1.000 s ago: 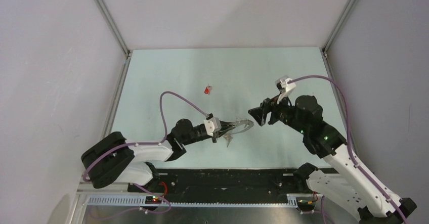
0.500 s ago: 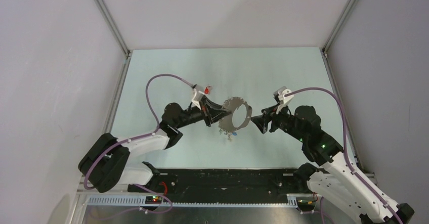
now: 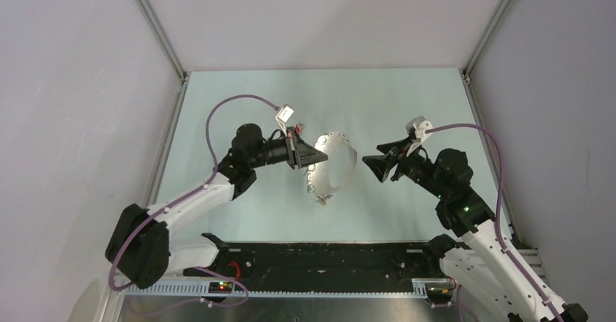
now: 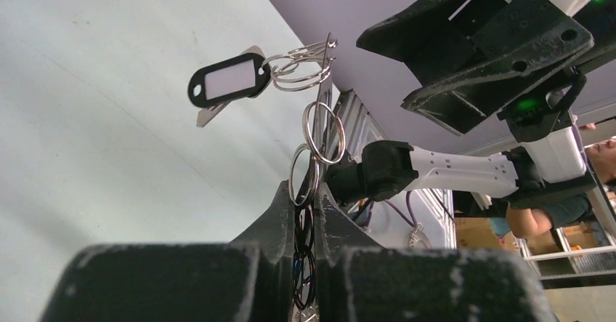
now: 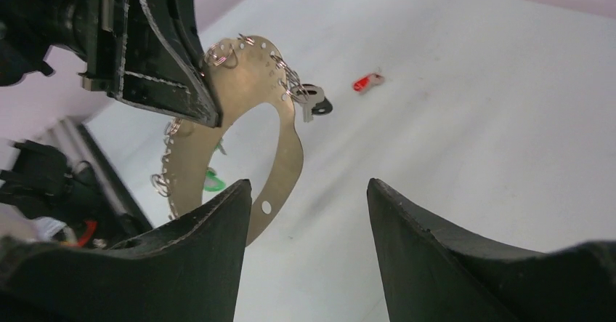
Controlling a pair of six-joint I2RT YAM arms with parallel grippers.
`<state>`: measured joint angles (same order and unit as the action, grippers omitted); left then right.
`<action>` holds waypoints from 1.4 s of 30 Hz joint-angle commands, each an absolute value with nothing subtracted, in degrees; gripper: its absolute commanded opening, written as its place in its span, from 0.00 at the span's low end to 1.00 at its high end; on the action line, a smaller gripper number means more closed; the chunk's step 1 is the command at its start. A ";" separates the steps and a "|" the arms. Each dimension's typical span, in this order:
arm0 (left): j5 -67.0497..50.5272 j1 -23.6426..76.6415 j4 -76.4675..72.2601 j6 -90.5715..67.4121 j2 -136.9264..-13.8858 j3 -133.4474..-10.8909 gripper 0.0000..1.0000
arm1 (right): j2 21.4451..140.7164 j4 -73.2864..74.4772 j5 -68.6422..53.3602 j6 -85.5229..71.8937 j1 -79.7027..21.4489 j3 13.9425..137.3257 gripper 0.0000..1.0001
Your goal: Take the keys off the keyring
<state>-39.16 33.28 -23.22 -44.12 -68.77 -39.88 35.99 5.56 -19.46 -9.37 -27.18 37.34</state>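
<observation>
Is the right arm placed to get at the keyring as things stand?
Probably yes: the right gripper is open and faces the free side of the keyring, with nothing between; the left gripper clamps the far edge.

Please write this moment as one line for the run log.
left gripper: shut on keyring | right gripper: open, facing keyring | red key: loose on table

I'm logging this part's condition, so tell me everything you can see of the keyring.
The keyring is a large oval loop of thin, flat, grey-beige metal band pierced with small holes. Small split rings hang along its rim, some carrying keys; one has a black tag. It is held off the table, clamped at its rim by the shut left gripper. The open right gripper faces it; the top view shows a gap between them.
</observation>
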 commanded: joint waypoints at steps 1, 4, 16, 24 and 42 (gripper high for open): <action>-38.19 32.56 -7.61 -39.95 -64.52 -47.19 0.00 | 39.11 -1.29 -35.53 -18.17 -20.82 39.68 0.64; -37.96 32.04 0.09 -36.64 -64.46 -50.13 0.00 | 41.02 -1.23 -39.21 -18.28 -19.22 40.42 0.64; -41.61 31.99 5.35 -33.28 -66.34 -55.52 0.00 | 52.20 -8.46 -46.88 -25.62 -22.71 42.87 0.57; -44.15 31.92 5.41 -32.26 -65.95 -57.01 0.00 | 54.86 -8.26 -46.41 -25.00 -24.10 43.10 0.56; -36.71 31.88 11.22 -26.54 -63.91 -58.91 0.44 | 56.85 -12.22 -48.01 -25.98 -28.47 43.04 0.00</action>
